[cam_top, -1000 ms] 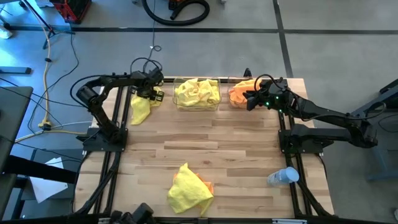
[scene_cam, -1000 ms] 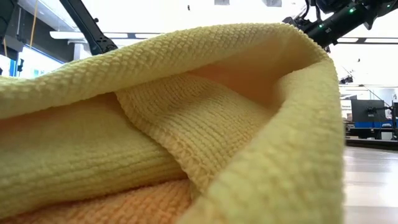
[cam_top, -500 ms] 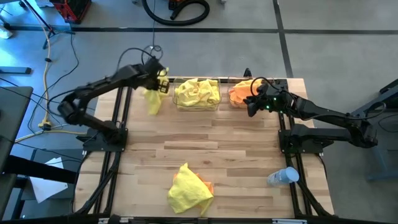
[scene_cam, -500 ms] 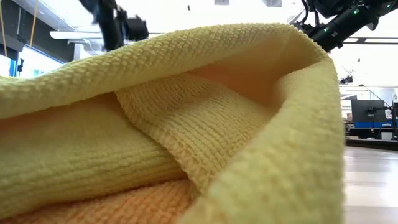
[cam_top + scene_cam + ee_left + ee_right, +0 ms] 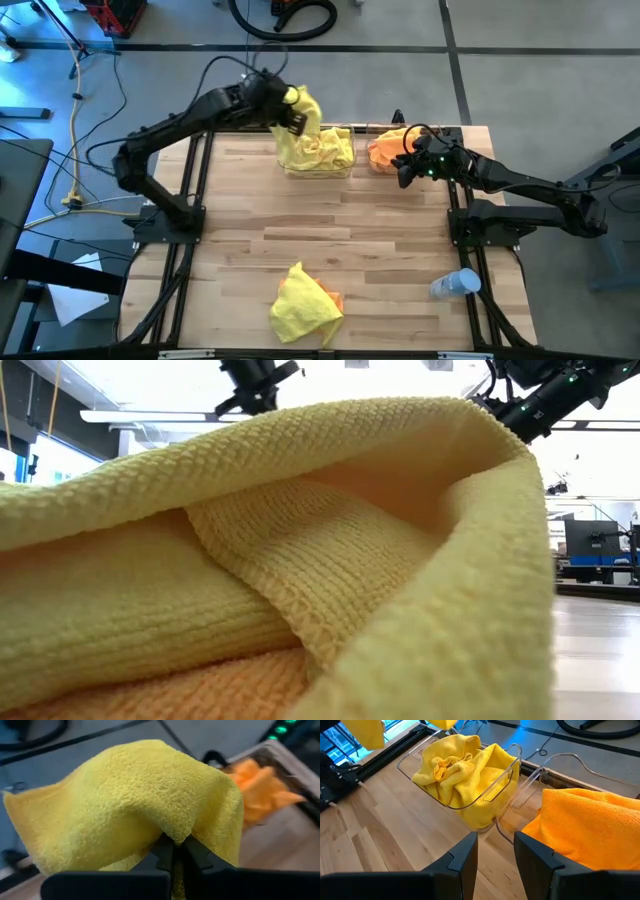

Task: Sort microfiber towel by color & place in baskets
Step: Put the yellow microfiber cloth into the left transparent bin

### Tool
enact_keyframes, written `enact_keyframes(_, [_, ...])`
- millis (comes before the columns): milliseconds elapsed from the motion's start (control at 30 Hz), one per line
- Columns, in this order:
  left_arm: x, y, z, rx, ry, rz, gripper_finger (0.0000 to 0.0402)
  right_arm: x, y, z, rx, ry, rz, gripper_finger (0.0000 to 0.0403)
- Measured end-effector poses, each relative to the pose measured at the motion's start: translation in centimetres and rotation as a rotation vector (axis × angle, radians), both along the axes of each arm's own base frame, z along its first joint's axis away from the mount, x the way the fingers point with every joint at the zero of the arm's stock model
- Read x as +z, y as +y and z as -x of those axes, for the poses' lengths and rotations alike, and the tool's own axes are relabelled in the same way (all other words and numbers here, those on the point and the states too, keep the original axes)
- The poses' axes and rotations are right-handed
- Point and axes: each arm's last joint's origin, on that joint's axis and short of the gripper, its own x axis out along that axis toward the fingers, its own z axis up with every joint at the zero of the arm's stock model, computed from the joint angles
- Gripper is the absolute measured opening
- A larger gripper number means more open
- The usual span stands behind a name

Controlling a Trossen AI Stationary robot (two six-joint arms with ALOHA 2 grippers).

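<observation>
My left gripper [image 5: 293, 106] is shut on a yellow microfiber towel [image 5: 306, 104] above the far left corner of the left basket [image 5: 318, 150], which holds more yellow towels. The right basket [image 5: 384, 150] holds orange cloth [image 5: 585, 825]. My right gripper [image 5: 495, 855] hangs open at the front edge of the right basket, touching nothing. Another yellow towel [image 5: 300, 303] lies on an orange one [image 5: 337, 298] at the table's near edge and fills the low view [image 5: 300, 560]. My left gripper pinches a fold of the yellow towel [image 5: 176, 838] between its two fingers [image 5: 165, 854]. The cloth bulges out past the fingertips and drapes down on both sides, slack. It is lifted clear of the table, over the left basket.
A small light-blue plastic cup [image 5: 455, 285] lies near the table's right front corner. Bare wooden tabletop [image 5: 330, 225] stretches between the baskets and the near pile. My right arm [image 5: 520, 185] reaches in from the right edge.
My left gripper has taken hold of the yellow towel that lay at the table's far left, lifted it clear, and carried it up and toward the right until it hangs over the left basket. My right arm has stayed by the baskets.
</observation>
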Motion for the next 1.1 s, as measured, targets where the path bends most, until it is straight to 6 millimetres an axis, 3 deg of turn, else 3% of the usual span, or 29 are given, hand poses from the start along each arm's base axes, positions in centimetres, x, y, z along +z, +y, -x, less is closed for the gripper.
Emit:
enact_keyframes(100, [0.1,-0.1,-1.9,-0.074,0.008,0.052,0.0,0.0,0.0,0.0,-0.005,-0.005,-0.007,0.0121])
enact_keyframes(267, [-0.6,0.0,-3.3,-0.103,0.171,0.156,0.0,0.0,0.0,0.0,-0.011,-0.013,-0.02,0.0121])
enact_keyframes(667, [-6.1,4.9,-9.2,-0.271,0.337,0.108,0.0,0.0,0.0,0.0,-0.01,-0.013,-0.021,0.0121])
enact_keyframes(900, [-8.8,6.1,-12.5,-0.428,0.269,0.067,0.0,0.0,0.0,0.0,-0.01,-0.013,-0.02,0.0121])
enact_keyframes(1100, [-10.5,6.3,-13.4,-0.509,0.326,0.044,0.0,0.0,0.0,0.0,-0.01,-0.013,-0.02,0.0121])
